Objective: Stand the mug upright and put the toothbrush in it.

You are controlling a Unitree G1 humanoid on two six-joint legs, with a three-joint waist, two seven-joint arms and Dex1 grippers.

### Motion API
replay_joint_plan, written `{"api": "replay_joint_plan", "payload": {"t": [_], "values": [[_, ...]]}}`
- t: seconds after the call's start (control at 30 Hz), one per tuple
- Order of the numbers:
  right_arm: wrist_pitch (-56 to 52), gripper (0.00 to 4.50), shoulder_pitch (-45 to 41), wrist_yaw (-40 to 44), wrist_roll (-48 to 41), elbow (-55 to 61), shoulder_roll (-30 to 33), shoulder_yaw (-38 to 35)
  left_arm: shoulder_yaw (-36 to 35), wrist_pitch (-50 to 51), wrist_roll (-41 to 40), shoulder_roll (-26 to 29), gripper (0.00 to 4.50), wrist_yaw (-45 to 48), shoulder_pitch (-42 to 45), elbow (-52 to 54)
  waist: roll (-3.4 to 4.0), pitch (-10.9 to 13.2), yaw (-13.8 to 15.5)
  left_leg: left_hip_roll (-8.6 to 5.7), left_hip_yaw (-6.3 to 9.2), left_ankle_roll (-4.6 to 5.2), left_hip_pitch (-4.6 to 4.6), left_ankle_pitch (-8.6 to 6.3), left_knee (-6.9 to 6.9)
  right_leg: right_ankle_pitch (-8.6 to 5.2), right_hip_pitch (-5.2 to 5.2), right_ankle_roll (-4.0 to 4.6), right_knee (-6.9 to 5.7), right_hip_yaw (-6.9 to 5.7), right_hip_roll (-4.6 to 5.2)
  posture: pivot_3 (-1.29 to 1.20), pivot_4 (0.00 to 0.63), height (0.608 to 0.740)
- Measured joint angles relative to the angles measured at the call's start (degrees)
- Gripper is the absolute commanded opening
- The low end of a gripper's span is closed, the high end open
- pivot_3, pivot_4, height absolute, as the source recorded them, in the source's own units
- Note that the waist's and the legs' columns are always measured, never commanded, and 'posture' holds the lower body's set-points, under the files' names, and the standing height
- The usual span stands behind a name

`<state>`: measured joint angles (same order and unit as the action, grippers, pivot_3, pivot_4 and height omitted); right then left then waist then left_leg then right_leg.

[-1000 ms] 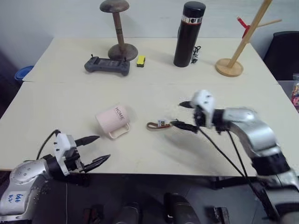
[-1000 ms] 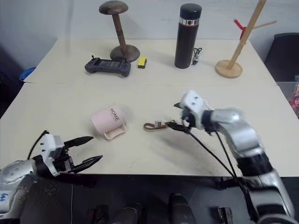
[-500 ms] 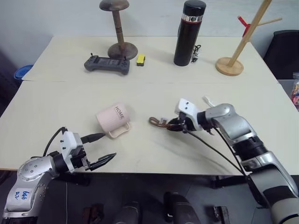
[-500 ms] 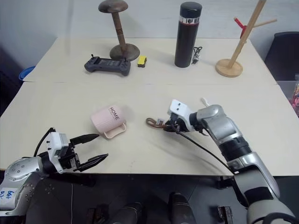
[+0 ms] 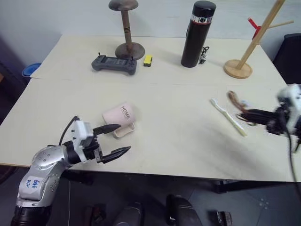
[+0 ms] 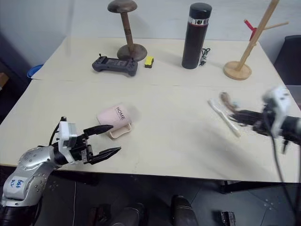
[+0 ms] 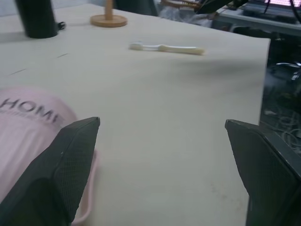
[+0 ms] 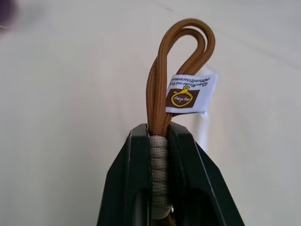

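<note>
Looking down at the table [image 5: 178, 155], I see my right gripper [image 8: 160, 141] clamped on the brown keychain strap [image 8: 176, 61], out by the right edge. My left gripper [image 5: 115, 140] hovers with fingers spread wide just beside the mug [image 5: 118, 116], which lies on its side. Well apart, the toothbrush [image 5: 228, 117] lies flat near the right gripper.

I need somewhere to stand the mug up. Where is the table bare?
The widest bare stretch lies between the tipped pale pink ceramic mug and the slim white plastic toothbrush. The far edge is crowded: grey game controller, tall black flask, wooden stands.
</note>
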<state>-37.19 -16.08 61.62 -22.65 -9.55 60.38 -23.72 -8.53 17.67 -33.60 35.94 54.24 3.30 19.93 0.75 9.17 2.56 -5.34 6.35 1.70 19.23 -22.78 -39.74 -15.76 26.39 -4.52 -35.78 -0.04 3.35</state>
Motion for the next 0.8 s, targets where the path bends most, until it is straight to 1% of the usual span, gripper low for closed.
{"api": "replay_joint_plan", "payload": {"t": [0.1, 0.2, 0.27, 0.33, 0.37, 0.5, 0.6, 0.63, 0.7, 0.8], "values": [[7.79, 0.15, -0.56, -3.69, 4.76, -13.4, 0.91, -0.1, 1.85, 0.34, 0.08, -0.19, 4.5, 0.83, 0.45, -0.18, 0.01, 0.0, -0.93, 0.06, -0.24, 0.0, -0.1, 0.0, 0.05, 0.0, 0.09, 0.0, -0.12, 0.21, -0.08, 0.0, 0.15, 0.74], [17.9, 0.15, -2.21, -7.39, 9.15, -23.92, -0.18, 1.71, 3.12, -0.6, 0.95, -0.36, 4.5, 1.45, 0.73, -1.08, 0.02, 0.0, -1.95, 0.17, -0.45, -0.04, -0.17, 0.01, 0.14, 0.0, 0.2, 0.0, -0.17, 0.38, -0.21, 0.0, 0.15, 0.74], [22.62, 0.9, -3.3, -7.72, 10.32, -28.27, -0.9, 3.2, 3.08, -1.56, 1.74, -0.33, 4.5, 1.63, 1.07, -2.37, 0.09, -0.02, -2.49, 0.19, -0.47, -0.04, -0.17, 0.01, 0.14, 0.0, 0.21, 0.0, -0.18, 0.4, -0.22, 0.0, 0.15, 0.74], [24.69, 1.44, -3.51, -7.14, 10.42, -30.19, -1.16, 3.42, 2.93, -1.98, 2.42, -0.03, 4.5, 1.67, 1.04, -3.05, 0.12, -0.02, -2.57, 0.19, -0.47, -0.04, -0.15, 0.01, 0.14, 0.0, 0.22, 0.0, -0.17, 0.39, -0.22, 0.0, 0.15, 0.74], [25.79, 1.84, -3.59, -6.9, 10.25, -30.84, -1.21, 3.29, 2.73, -2.21, 2.66, 0.19, 4.5, 1.63, 0.96, -3.18, 0.12, -0.02, -2.54, 0.19, -0.46, -0.04, -0.14, 0.01, 0.14, 0.0, 0.22, 0.0, -0.16, 0.39, -0.22, 0.0, 0.15, 0.74], [30.41, 3.25, -1.22, -4.65, 8.47, -29.23, -1.2, 0.95, -1.34, -2.42, 2.77, 1.35, 4.5, 0.18, -1.45, -3.47, 0.12, -0.02, -2.44, 0.2, -0.43, -0.04, -0.13, 0.01, 0.14, 0.0, 0.22, 0.0, -0.14, 0.38, -0.22, 0.0, 0.15, 0.74], [35.41, 4.33, 3.57, -0.52, 5.28, -24.45, -1.64, -2.21, -7.67, -3.03, 2.91, 2.9, 4.5, -0.75, -7.98, -3.88, 0.14, -0.01, -2.35, 0.19, -0.43, -0.04, -0.13, 0.01, 0.21, 0.0, 0.23, -0.01, -0.09, 0.41, -0.22, 0.0, 0.15, 0.74], [37.34, 4.48, 4.49, 1.22, 3.19, -22.15, -2.84, -4.12, -9.77, -3.84, 3.39, 3.11, 4.5, -0.99, -9.95, -4.49, 0.13, -0.01, -2.42, 0.21, -0.43, -0.04, -0.14, 0.0, 0.21, 0.0, 0.21, -0.01, -0.07, 0.41, -0.24, 0.0, 0.15, 0.74], [39.16, 4.48, 6.59, 4.08, -0.96, -15.84, -5.28, -6.2, -13.38, -6.61, 5.42, 3.21, 4.5, -1.76, -12.8, -6.47, 0.12, 0.0, -2.44, 0.24, -0.43, -0.05, -0.19, -0.01, 0.21, 0.0, 0.16, -0.01, -0.07, 0.41, -0.26, 0.0, 0.15, 0.74], [37.63, 4.48, 12.49, 4.07, -4.94, -3.33, -10.42, -6.2, -17.59, -11.54, 9.52, 3.75, 4.5, -4.4, -13.85, -11.93, 0.1, -0.01, -1.91, 0.26, -0.39, -0.07, -0.2, -0.02, 0.22, 0.0, 0.15, -0.01, -0.08, 0.4, -0.28, 0.0, 0.15, 0.74]]}}
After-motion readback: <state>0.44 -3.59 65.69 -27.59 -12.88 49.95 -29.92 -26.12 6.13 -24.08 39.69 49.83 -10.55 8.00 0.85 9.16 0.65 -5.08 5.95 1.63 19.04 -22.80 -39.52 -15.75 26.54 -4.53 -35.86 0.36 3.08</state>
